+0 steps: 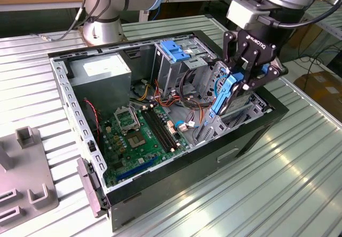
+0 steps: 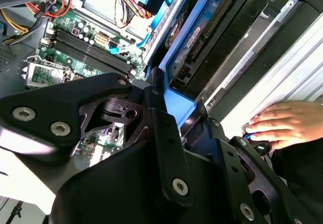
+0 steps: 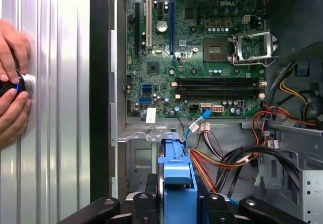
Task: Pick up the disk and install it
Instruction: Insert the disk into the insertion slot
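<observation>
In the exterior view the gripper [image 1: 243, 82] hangs over the corner of an open computer case [image 1: 160, 189] on the exterior view's right; its black fingers [image 2: 164, 133] are clenched on the disk [image 1: 224, 101], gripping the blue frame from both sides. The disk stands on edge, tilted slightly, its lower end down at the metal drive bay [image 1: 240, 117] inside the case; whether it is seated there I cannot tell. In the first wrist view the blue frame's end juts out between the fingers, above a bundle of orange and black cables [image 3: 237, 158]. The green motherboard [image 1: 141, 135] lies flat on the case floor; beyond it sit a grey box with a white sticker [image 1: 101, 74] and a metal cage topped by a blue handle piece [image 1: 173, 50]. The case rests on a ribbed metal tabletop [image 1: 278, 183]; in both wrist views a person's hand [image 3: 12, 82] rests on a round dark knob [image 3: 17, 85] on the tabletop, just beside the case.
</observation>
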`<state>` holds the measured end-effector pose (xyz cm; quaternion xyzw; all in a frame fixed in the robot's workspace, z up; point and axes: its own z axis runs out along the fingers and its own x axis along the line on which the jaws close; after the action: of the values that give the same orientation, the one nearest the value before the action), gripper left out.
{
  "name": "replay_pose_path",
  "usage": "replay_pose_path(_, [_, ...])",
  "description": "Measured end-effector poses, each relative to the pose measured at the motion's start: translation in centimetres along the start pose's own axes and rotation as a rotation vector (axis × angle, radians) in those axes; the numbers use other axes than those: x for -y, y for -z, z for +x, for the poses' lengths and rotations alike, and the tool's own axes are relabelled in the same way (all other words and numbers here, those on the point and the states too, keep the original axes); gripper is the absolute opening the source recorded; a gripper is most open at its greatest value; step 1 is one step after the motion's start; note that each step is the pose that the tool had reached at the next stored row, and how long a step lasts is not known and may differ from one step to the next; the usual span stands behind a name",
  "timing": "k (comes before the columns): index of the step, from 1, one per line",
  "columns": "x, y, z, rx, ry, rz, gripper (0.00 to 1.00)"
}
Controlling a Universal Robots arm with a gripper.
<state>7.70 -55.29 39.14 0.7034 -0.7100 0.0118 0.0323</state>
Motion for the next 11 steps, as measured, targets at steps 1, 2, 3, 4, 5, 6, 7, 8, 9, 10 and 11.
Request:
replay_pose_path(1, [0.00, -0.14, 0.00, -0.0001, 0.000, 0.0000, 0.37])
replay_pose_path(2, [0.01, -0.36, 0.02, -0.0002, 0.000, 0.0000, 0.37])
replay_pose_path(3, [0.02, -0.55, 0.03, -0.0002, 0.000, 0.0000, 0.37])
replay_pose_path(4, [0.03, -0.88, 0.05, -0.0002, 0.000, 0.0000, 0.37])
replay_pose_path(5, [0.03, -1.04, 0.05, -0.0001, 0.000, 0.0000, 0.37])
replay_pose_path(6, [0.03, -1.23, 0.06, -0.0001, 0.000, 0.0000, 0.37])
replay_pose_path(7, [0.04, -1.42, 0.07, -0.0002, 0.000, 0.0000, 0.37])
replay_pose_path(8, [0.05, -1.67, 0.07, -0.0001, 0.000, 0.0000, 0.37])
replay_pose_path(9, [0.06, -1.89, 0.08, 0.0000, 0.000, 0.0000, 0.37])
replay_pose_path(10, [0.06, -2.06, 0.08, -0.0001, 0.000, 0.0000, 0.37])
replay_pose_path(11, [0.07, -2.40, 0.08, 0.0000, 0.000, 0.0000, 0.37])
